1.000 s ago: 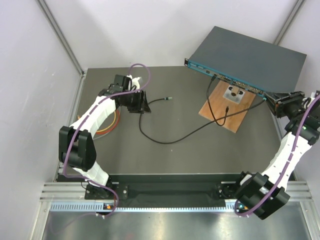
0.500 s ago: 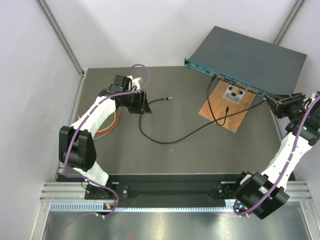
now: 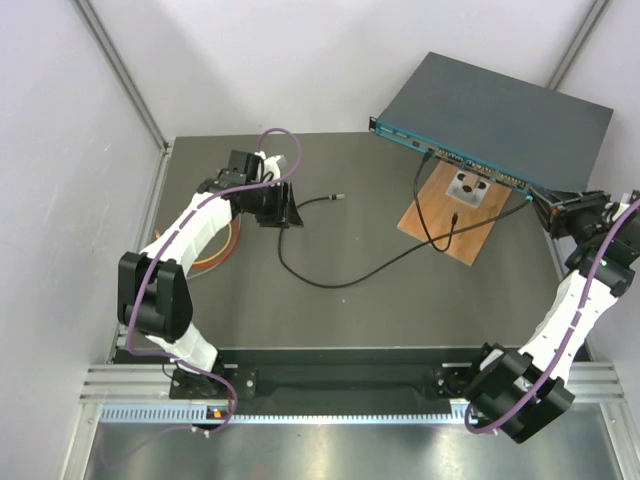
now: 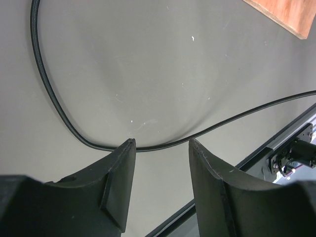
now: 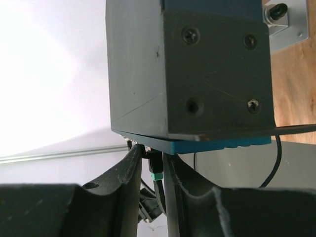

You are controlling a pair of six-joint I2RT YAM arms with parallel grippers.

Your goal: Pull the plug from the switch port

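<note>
The switch lies at the back right, tilted, with its teal socket face towards the table. In the right wrist view its dark end panel fills the top, and a small black plug with a green band hangs from the teal face's underside. My right gripper is closing on the plug, one finger on each side. From above, this gripper sits at the switch's right end. My left gripper hovers open over the left table, with nothing between its fingers.
A black cable runs from the plug at my right gripper over a brown wooden board and loops across the table; it also passes beyond my left fingertips as cable. Coiled orange wires lie under the left arm. White walls stand close around.
The right gripper's jaws have narrowed onto the plug. The left arm has not moved.
</note>
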